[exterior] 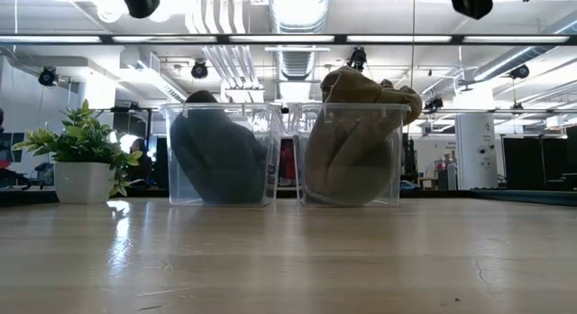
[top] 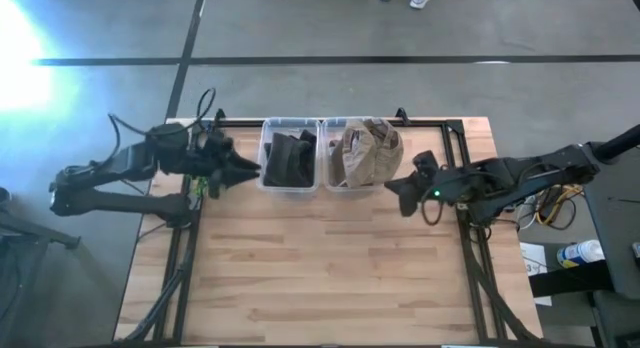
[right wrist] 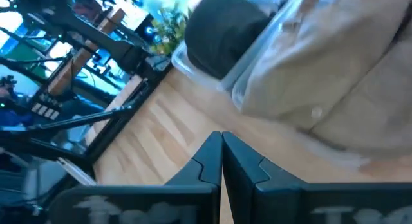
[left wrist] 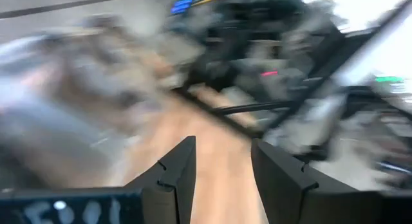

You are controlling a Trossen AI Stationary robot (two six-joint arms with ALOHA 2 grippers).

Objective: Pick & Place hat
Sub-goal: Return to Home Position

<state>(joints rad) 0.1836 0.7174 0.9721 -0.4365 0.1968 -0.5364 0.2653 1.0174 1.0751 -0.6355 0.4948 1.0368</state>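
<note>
Black cap (top: 289, 158) in left bin (top: 266, 178), tan cap (top: 366, 151) right

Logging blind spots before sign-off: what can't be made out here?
Black caps count: high and low views, one dark heap in the left bin.
Tan caps count: folds overlap in the right bin.
Left wrist view: no cap beyond the left gripper is identifiable.

From its own side the left dark six-joint arm (top: 110, 176) reaches inward, elbow bent. Its two-finger left gripper (top: 250, 171) points toward the middle, fingers (left wrist: 177, 169) parted. The right dark arm (top: 520, 173) mirrors it from the opposite side, and its right gripper (top: 392, 186) has its fingers (right wrist: 206, 159) pressed together.
</note>
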